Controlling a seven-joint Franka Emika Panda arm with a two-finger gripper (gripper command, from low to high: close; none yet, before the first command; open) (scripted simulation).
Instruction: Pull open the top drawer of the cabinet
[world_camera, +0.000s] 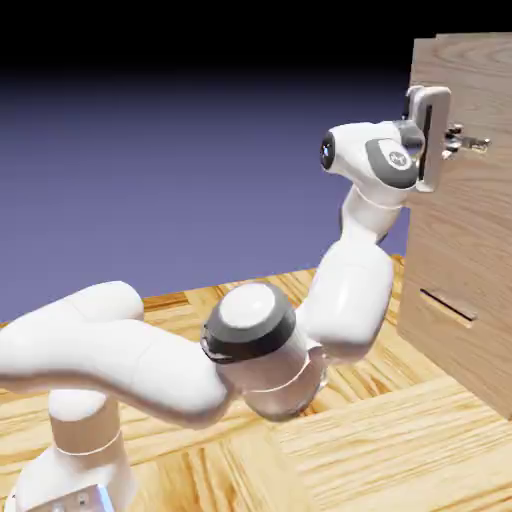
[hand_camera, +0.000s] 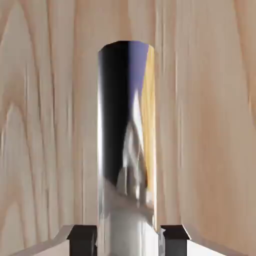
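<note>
Here the exterior view gives the whole setting: the white, smooth-shelled arm (world_camera: 250, 340) rises from the near-left part of the wooden table (world_camera: 400, 440) and reaches to the cabinet (world_camera: 470, 250), a tall boxy block of light-brown wood grain standing at the table's right edge. The gripper (world_camera: 462, 143) is pressed against the top drawer (world_camera: 480, 100), high on the cabinet's front, and small metallic parts of it stand out against the wood there. Lower on the same front, the lower drawer's slot handle (world_camera: 447, 306) shows as a thin dark slanted line. This view does not show how the fingers sit on the upper handle.

The hand view fills that in but loses everything else. Pale wood grain with long wavy streaks fills it from edge to edge. Down the middle runs the top drawer's handle (hand_camera: 126, 150), a rounded, polished metal bar that mirrors dark, violet and yellow-brown bands. At the bottom edge the two dark grey, blocky fingertips (hand_camera: 82, 239) stand on either side of the bar, tight against its sides, so the gripper is clasped around the handle.
</note>
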